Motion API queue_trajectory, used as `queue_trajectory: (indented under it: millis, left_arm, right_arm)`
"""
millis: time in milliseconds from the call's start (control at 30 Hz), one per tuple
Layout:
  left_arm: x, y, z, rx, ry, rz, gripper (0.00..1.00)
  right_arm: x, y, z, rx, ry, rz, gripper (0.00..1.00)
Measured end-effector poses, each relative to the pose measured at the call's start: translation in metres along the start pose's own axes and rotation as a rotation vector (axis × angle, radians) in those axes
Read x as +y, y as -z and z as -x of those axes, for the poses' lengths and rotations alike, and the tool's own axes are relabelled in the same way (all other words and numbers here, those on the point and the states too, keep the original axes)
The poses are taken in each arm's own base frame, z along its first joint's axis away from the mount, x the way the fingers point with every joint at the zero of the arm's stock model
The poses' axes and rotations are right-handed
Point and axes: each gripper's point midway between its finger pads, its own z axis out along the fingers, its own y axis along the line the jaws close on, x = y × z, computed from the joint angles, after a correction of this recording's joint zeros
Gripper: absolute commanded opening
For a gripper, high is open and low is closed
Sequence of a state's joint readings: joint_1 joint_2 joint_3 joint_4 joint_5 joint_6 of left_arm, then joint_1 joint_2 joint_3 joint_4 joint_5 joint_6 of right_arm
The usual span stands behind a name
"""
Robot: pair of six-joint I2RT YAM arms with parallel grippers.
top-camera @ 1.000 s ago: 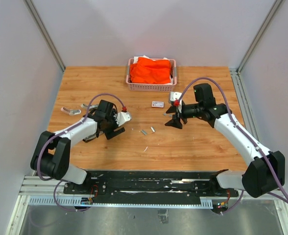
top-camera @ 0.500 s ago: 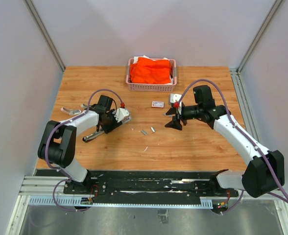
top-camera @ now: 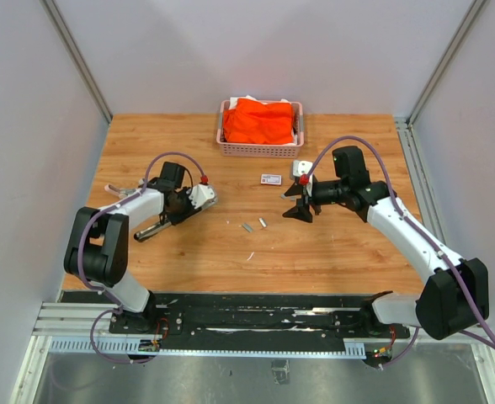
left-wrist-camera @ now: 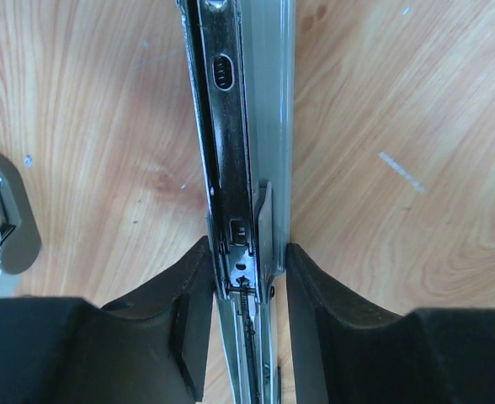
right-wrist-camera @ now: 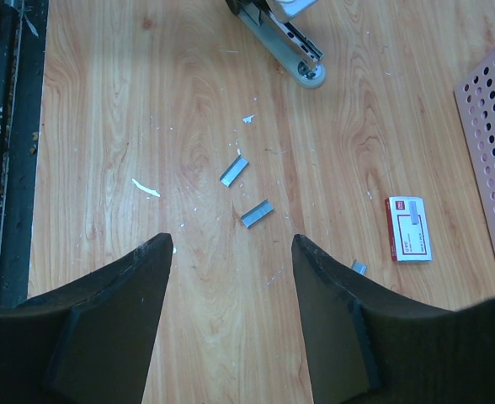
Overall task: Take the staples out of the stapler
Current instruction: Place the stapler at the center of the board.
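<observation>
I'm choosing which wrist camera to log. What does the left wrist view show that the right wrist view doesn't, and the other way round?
Left wrist only: the stapler close up, its magazine open and spring visible, the left gripper closed against its sides, and a grey rounded object at the left edge.
Right wrist only: two staple strips, the box, the basket, and the open right gripper.
Both: the wood table and the stapler, which is small at the top of the right wrist view.

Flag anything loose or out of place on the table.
Staples lie scattered on the table: two short strips and a smaller bit near the small white box. A white scrap lies close by.
</observation>
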State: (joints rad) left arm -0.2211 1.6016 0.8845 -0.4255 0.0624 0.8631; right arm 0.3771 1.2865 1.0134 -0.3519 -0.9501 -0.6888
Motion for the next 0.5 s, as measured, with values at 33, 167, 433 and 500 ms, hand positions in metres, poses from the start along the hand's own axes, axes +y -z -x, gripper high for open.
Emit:
queue_trajectory:
  millis: [33,167,433,500]
  left_arm:
    - [0.003,0.000,-0.003,0.004,-0.004,0.004,0.27]
    - [0.012,0.002,-0.013,0.028,-0.042,0.018,0.27]
    - [0.028,0.001,-0.025,0.067,-0.152,0.022,0.27]
    - [0.034,0.000,-0.028,0.079,-0.169,0.020,0.27]
  right_arm:
    - [0.000,0.000,0.000,-0.001,0.000,0.000,0.61]
    - [0.000,-0.001,-0.001,-0.001,-0.003,-0.001,0.61]
    - [0.000,-0.001,-0.001,-0.002,-0.007,-0.003,0.62]
    - [0.000,-0.001,-0.002,-0.002,-0.008,-0.003,0.62]
